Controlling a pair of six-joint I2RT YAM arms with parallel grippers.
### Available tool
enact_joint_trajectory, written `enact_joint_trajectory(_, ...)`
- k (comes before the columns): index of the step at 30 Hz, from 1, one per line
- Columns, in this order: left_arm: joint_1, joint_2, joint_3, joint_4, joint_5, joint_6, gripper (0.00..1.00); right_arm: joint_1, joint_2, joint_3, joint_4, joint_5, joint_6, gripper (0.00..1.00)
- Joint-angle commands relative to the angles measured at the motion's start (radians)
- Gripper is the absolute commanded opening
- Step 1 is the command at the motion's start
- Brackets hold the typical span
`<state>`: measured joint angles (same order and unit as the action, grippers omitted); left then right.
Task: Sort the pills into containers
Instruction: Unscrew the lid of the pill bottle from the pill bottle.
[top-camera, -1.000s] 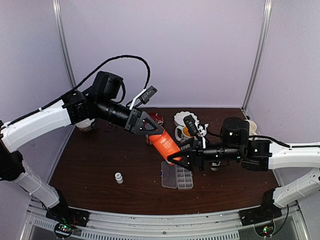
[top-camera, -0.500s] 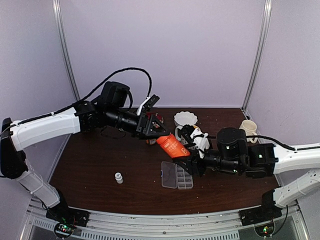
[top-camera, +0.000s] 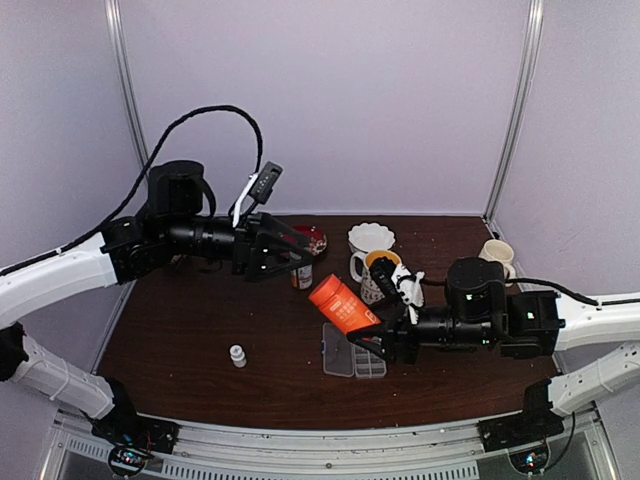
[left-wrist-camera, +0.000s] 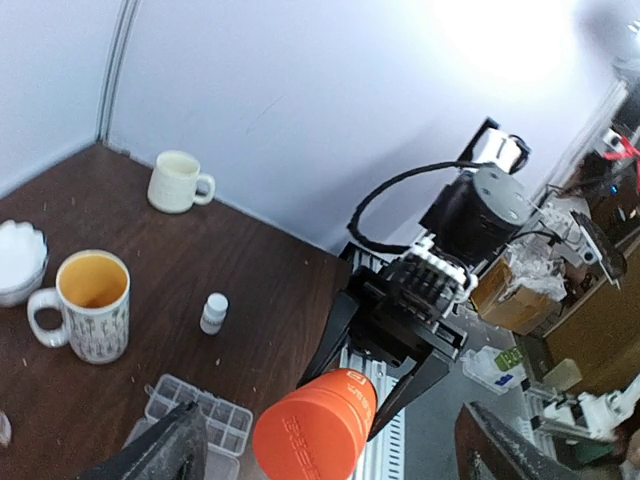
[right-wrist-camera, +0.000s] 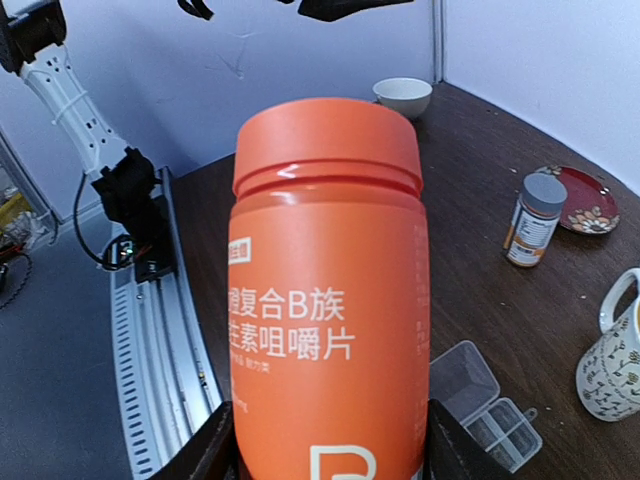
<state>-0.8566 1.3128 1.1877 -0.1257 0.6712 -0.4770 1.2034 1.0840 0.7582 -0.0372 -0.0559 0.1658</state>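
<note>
**Two arms, one bottle: the handover is finished**

One second ago both arms were on the orange bottle (top-camera: 338, 305). Now the left end effector (top-camera: 300, 253) has let go and drawn back to the left, its fingers spread wide with nothing between them. The right end effector (top-camera: 362, 332) alone pinches the bottle by its lower end, tilted, with the cap toward the upper left.

The clear pill box (top-camera: 355, 358) lies on the table (top-camera: 180, 330) just below the bottle, lid open. I cannot make out any pills from above.

Only the left wrist view shows the right end effector's two fingers reaching round the bottle from behind. The right wrist view shows most clearly the label's printed characters, and a small grey-capped bottle (right-wrist-camera: 530, 220) beside a red plate (right-wrist-camera: 580, 200).
</note>
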Motion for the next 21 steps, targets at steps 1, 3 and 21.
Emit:
enact_joint_trajectory(1,0.004,-0.111,-0.129,0.226,0.092,0.278,0.89,-0.017,-0.039,-0.006,0.081,-0.206,0.064,0.25)
enact_joint_trajectory(3,0.001,-0.164,-0.192,0.255,0.143,0.413,0.89,-0.024,-0.045,-0.012,0.096,-0.252,0.078,0.25)
enact_joint_trajectory(21,-0.056,-0.175,-0.161,-0.217,0.161,1.254,0.97,-0.039,0.095,0.072,0.079,-0.494,0.092,0.26)
